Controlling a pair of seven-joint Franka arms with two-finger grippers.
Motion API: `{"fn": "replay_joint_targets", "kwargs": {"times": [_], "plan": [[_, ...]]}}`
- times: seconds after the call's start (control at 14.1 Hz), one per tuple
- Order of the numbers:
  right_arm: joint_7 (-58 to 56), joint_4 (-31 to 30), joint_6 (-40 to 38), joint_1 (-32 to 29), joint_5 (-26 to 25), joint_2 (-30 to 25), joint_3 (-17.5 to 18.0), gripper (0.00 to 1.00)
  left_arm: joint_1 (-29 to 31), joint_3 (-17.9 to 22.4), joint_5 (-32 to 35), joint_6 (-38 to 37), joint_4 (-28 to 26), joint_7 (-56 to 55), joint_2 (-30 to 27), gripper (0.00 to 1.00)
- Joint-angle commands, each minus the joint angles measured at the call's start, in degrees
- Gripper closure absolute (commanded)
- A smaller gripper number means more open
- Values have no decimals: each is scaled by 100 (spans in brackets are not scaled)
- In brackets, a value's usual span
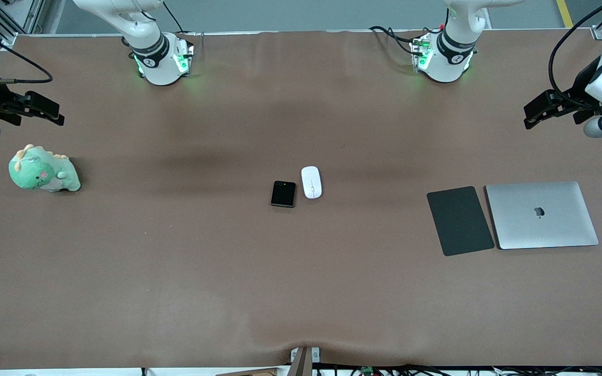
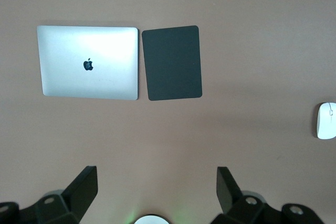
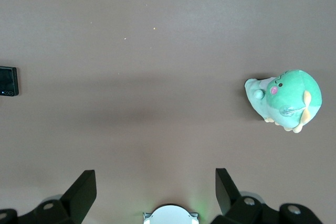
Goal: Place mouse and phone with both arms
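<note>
The white oval mouse [image 1: 311,181] lies at the table's middle, with the small black folded phone [image 1: 283,194] right beside it toward the right arm's end. The left wrist view catches the mouse [image 2: 326,120] at its edge, and the right wrist view catches the phone [image 3: 9,81] at its edge. My left gripper [image 1: 532,114] hangs open and empty over bare table at the left arm's end; its fingers [image 2: 84,187] stand wide apart. My right gripper [image 1: 53,112] hangs open and empty over bare table at the right arm's end, beside the plush toy.
A flat black pad [image 1: 459,220] and a shut silver laptop [image 1: 541,214] lie side by side toward the left arm's end. A green plush dinosaur [image 1: 42,169] sits at the right arm's end. Both arm bases [image 1: 162,60] glow green along the table's edge farthest from the camera.
</note>
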Motion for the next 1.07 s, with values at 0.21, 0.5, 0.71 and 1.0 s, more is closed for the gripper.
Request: {"fn": "replay_joint_targets", "kwargs": {"times": [0.21,0.5,0.71,1.0], "plan": [[76,47,-56,59,-104,56,-10,0,-12,-2,-376,11,133,139,189,0],[76,47,-56,59,-96,73,-10,0,-152,-71,-572,301,45,-36,531,0],[76,47,-56,59,-96,91,-10,0,-477,-98,-545,581,-209,-799,681,0],[76,47,-56,59,-96,100,-10,0,-1031,-90,-492,1144,-403,-1354,1041,0]]}}
